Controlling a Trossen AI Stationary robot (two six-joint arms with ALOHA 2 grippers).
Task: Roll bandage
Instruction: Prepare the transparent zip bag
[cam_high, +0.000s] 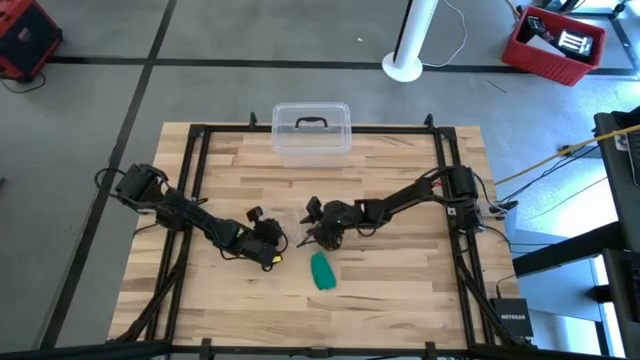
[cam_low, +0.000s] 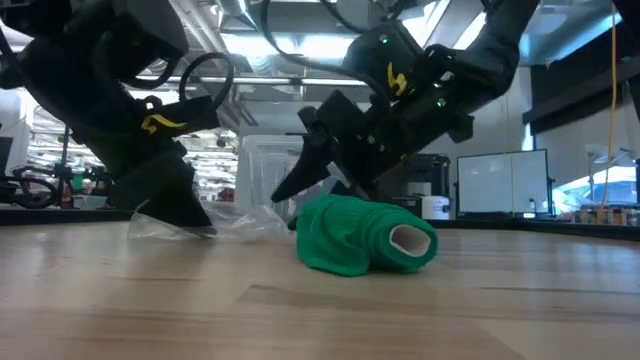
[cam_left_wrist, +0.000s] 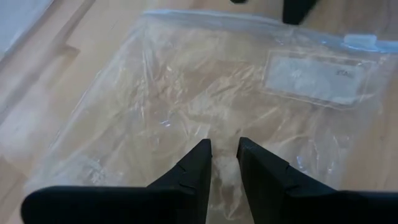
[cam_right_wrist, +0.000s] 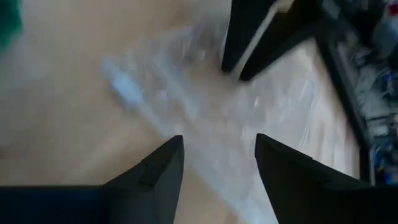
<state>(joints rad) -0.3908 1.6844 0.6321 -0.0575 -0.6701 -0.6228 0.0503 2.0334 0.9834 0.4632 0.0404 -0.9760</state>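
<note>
The teal-green bandage (cam_high: 322, 272) is a compact roll lying on its side on the wooden table (cam_high: 400, 290); its hollow end (cam_low: 408, 240) shows in the low view. A clear plastic bag (cam_left_wrist: 186, 81) lies flat on the table just beyond it. My left gripper (cam_left_wrist: 224, 149) has come down on the bag from the left, its fingers nearly together. My right gripper (cam_right_wrist: 217, 146) stands open over the bag's other side, just behind the roll (cam_low: 360, 237), with nothing between its fingers. Whether it touches the bag I cannot tell. My left gripper has a small pucker of the clear bag (cam_left_wrist: 225, 169) between its two fingertips, well in from the bag's edges. The fingers (cam_low: 190, 215) slant down from the table's left. The rest of the bag lies slack and flat on the wood.
A clear lidded box (cam_high: 312, 128) stands at the table's far edge. Black frame rails (cam_high: 200, 135) run round the tabletop. Bare wood lies near the front edge on both sides of the roll.
</note>
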